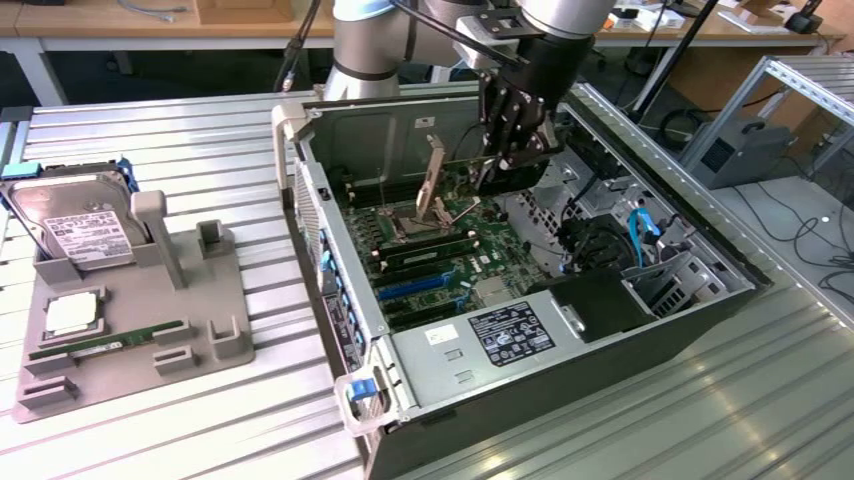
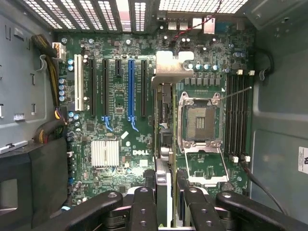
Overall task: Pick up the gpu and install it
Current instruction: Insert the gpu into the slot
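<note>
My gripper (image 1: 514, 160) reaches down into the open computer case (image 1: 334, 330) and is shut on the gpu (image 1: 435, 180), which hangs just above the motherboard (image 1: 461, 255). In the wrist view the gpu (image 2: 163, 120) shows edge-on between my black fingers (image 2: 144, 199), and my gripper (image 2: 166, 195) clamps its upper edge. Its silver bracket (image 2: 168, 67) points toward the rear wall of the case. The card hovers between the CPU socket (image 2: 199, 120) and the row of expansion slots, close to the blue slot (image 2: 131, 89). I cannot tell whether it touches the board.
A grey parts tray (image 1: 200, 330) at the exterior view's left carries a hard drive (image 1: 80, 235), a CPU (image 1: 74, 315) and a RAM stick (image 1: 107, 345). Inside the case are a heatsink (image 2: 105, 153), RAM slots (image 2: 238, 115), cables (image 1: 641, 225) and a drive cage (image 1: 601, 300).
</note>
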